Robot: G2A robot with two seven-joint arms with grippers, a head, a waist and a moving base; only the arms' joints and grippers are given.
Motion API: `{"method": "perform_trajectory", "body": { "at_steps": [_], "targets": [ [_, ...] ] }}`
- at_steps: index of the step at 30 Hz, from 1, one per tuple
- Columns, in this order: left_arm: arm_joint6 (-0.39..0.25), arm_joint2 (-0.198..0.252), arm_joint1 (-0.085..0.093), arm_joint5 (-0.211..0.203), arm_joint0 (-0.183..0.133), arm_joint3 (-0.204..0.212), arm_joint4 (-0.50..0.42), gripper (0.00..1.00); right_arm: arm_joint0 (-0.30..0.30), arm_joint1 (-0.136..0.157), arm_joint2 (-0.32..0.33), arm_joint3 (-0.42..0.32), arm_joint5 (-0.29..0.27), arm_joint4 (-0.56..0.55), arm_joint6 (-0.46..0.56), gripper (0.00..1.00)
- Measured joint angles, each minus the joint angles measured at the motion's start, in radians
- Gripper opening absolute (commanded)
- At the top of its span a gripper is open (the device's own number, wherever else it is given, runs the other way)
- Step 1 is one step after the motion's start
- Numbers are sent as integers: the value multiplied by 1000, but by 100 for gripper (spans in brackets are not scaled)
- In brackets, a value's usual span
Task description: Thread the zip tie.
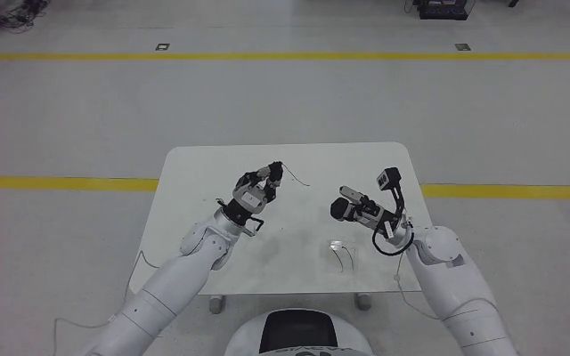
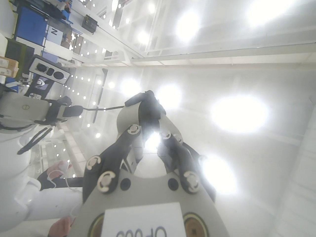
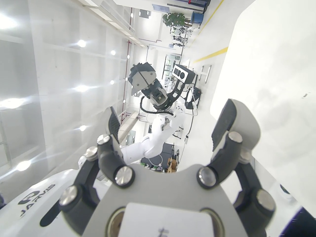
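While my left gripper (image 1: 272,171) hangs over the middle of the table (image 1: 196,178), its fingers (image 2: 148,99) are pressed together on one end of the zip tie (image 1: 294,176). The thin dark strap sticks out from them to the right, off the surface, toward my other arm. From my left wrist, the strap (image 2: 103,109) runs nearly straight at the right gripper (image 2: 70,110), and from above a gap shows between its free tip and that gripper. I cannot make out which end carries the locking head. Further right, my right gripper (image 1: 343,200) sits at about the same height with its fingers (image 3: 229,122) spread wide and nothing between them. Across the gap, it faces the left gripper (image 3: 142,78). I judge the step in hand to be taking the free end. To do it well, I would hold the left wrist steady so the springy tip does not wander. I would close the right pads on the strap a little back from the tip, leaving enough bare to feed through the head. Near the right arm, a small clear item (image 1: 339,249) with two thin dark straps lies on the table, too small to identify.
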Motion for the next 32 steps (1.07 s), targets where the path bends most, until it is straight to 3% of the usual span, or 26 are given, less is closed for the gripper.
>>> {"method": "perform_trajectory", "body": {
  "at_steps": [5,10,14,32],
  "targets": [
    [8,0,-1,-2,1,-2,-4,0,1,0,-1,1,1,2,1,100],
    [42,-12,-14,-51,35,-40,-74,0,-18,4,31,-46,-47,-14,-59,100],
    [39,-20,-16,-90,60,-57,-38,0,-39,6,56,-86,-62,7,-58,100],
    [39,-20,-16,-91,61,-56,-36,0,-38,6,55,-84,-61,7,-58,100]
  ]
}}
